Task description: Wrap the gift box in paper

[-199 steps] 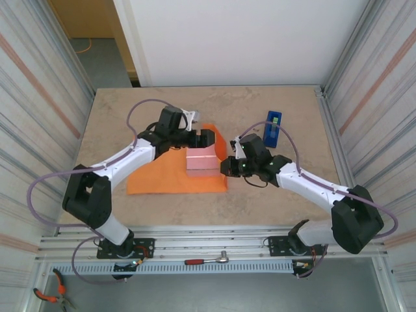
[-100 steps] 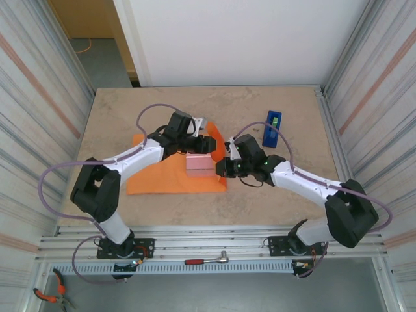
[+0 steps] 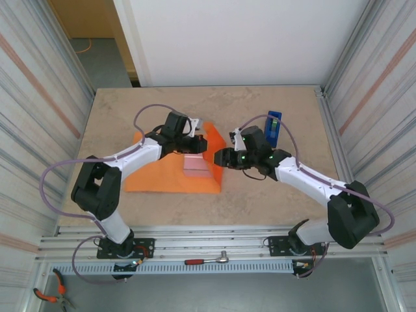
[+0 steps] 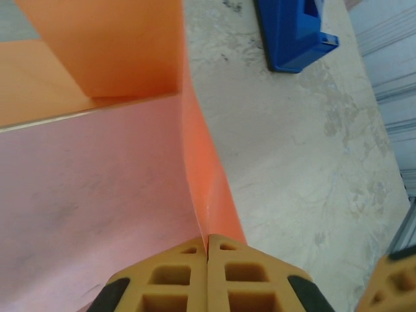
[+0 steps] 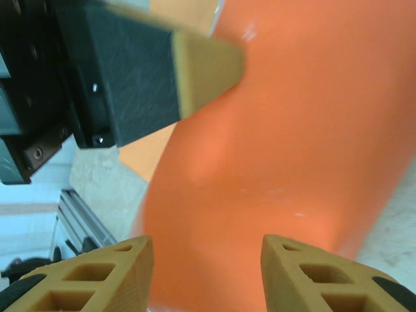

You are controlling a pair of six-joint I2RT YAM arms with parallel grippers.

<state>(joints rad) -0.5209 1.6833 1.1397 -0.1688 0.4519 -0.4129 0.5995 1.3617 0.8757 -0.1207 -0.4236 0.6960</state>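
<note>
- Beige stone-patterned tabletop [image 3: 279, 201] sits between ribbed metal side walls, with a white wall behind.
- We see the paper [image 3: 162, 179], a bright orange sheet, lying left of centre on it. The sheet's right end is lifted off the surface into a standing flap.
- The gift box [image 3: 197, 166], small and pale pink, rests on the sheet near that raised end. From the left wrist we see its pink top [image 4: 91, 195] right beside the upright orange fold [image 4: 117, 45].
- The left pincer [image 3: 201, 144] hangs over the far side of the box. Its yellow fingertips [image 4: 208, 250] are clenched together, with the edge of the paper pinched between them.
- The right pincer [image 3: 218, 157] is just beside the flap on its right. Its fingers [image 5: 208, 250] are spread apart with nothing between them, and the orange surface [image 5: 292, 130] lies just beyond.
- A blue tape dispenser [image 3: 273, 127] stands on the tabletop behind the right arm, apart from the sheet.
</note>
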